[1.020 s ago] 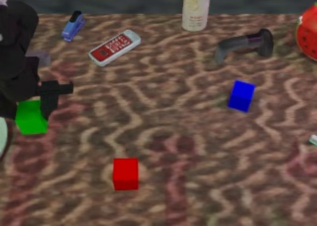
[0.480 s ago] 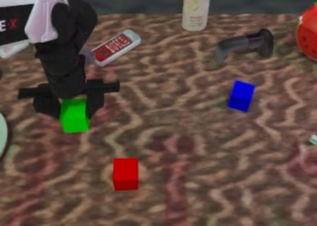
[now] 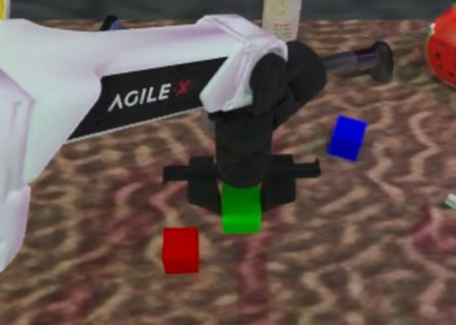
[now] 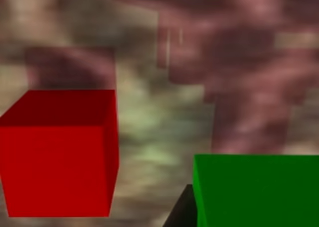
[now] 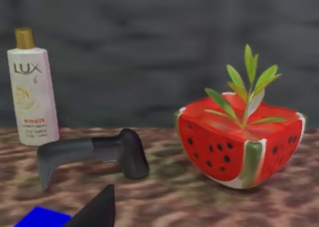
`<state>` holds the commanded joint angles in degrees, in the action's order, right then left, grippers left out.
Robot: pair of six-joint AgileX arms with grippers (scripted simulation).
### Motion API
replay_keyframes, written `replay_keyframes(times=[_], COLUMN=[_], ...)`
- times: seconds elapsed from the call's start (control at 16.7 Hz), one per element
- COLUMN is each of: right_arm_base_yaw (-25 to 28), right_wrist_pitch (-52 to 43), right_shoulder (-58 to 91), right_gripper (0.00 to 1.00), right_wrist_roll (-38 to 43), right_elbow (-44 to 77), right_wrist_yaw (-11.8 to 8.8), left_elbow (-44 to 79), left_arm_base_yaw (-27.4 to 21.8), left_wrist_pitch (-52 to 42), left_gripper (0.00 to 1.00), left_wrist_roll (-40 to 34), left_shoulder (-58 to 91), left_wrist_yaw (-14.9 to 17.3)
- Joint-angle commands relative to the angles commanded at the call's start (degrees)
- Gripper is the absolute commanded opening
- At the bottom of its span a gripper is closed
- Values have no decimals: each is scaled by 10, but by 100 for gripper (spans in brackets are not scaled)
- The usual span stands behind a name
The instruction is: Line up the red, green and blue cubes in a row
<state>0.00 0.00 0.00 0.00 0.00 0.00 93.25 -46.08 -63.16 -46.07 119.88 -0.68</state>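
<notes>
In the top view, the left arm reaches from the left side across the table (image 3: 370, 268). Its left end effector (image 3: 241, 189) is closed on the green cube (image 3: 241, 209), with one dark finger on each side of it, near the middle of the table. The red cube (image 3: 180, 250) lies near the green one, at about 8 o'clock from it. The blue cube (image 3: 347, 137) lies well apart, at about 2 o'clock. A dark scanner (image 3: 356, 60) and a white bottle (image 3: 282, 11) stand at the far edge.

In the left wrist view, the green cube (image 4: 256, 189) is in the grip and the red cube (image 4: 57, 155) sits beside it.

In the right wrist view, the parked right arm sees the bottle (image 5: 31, 95), the scanner (image 5: 94, 155), a watermelon-shaped pot (image 5: 239, 142) and a corner of the blue cube (image 5: 42, 218). I cannot tell how open the right end effector is.
</notes>
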Motion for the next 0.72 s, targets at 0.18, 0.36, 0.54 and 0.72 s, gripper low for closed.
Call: replay_keyframes(times=[0.18, 0.36, 0.54, 0.72], right_arm_base_yaw=[0, 0, 0, 0], right_wrist_pitch=[0, 0, 0, 0], right_shoulder=[0, 0, 0, 0], right_gripper=[100, 100, 100, 100], right_wrist_roll=[0, 0, 0, 0], right_elbow=[0, 0, 0, 0], right_wrist_yaw=[0, 0, 0, 0], left_elbow=[11, 10, -8, -49], left_arm_base_yaw=[-25, -23, -24, -26], left_wrist_pitch=[-4, -3, 21, 92], left_gripper=[0, 0, 0, 0], left_wrist_roll=[-25, -23, -22, -23], left_shoulder=[1, -1, 6, 28], left_wrist_yaw=[-2, -1, 1, 1])
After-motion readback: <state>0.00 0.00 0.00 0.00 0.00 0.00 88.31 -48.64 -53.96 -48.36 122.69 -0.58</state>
